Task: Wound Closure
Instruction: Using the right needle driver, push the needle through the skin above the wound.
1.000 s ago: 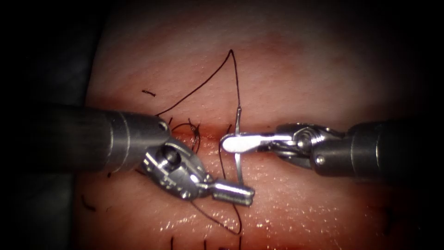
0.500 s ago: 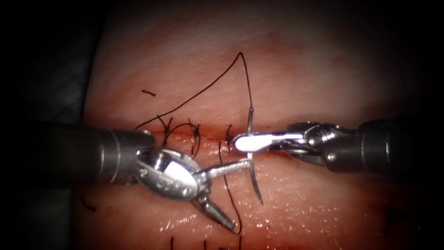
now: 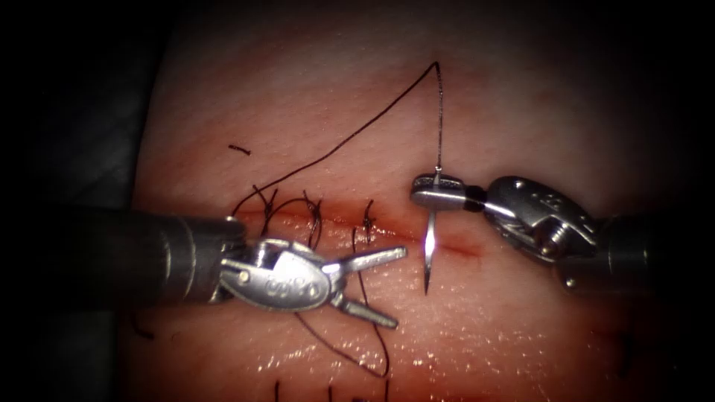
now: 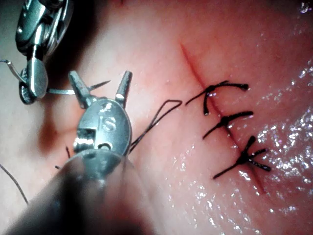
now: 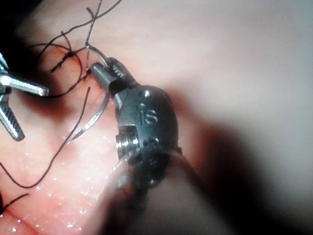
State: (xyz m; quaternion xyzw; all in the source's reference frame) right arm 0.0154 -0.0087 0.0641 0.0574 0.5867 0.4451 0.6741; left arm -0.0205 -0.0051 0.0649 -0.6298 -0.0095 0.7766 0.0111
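Two tools, one needle, one long thread and three tied stitches (image 4: 230, 134) show on the tissue (image 3: 521, 97). The left tool (image 3: 376, 286) reaches in level, its jaws spread wide and holding nothing; an "S" is stamped on its wrist. The right tool (image 3: 436, 191) slants in with jaws clamped on the needle (image 3: 430, 249) near its thread end. The needle hangs free of the tissue, tip down, over the cut (image 3: 462, 248), just beyond the left jaws. The thread (image 3: 357, 134) rises from above the right jaws.
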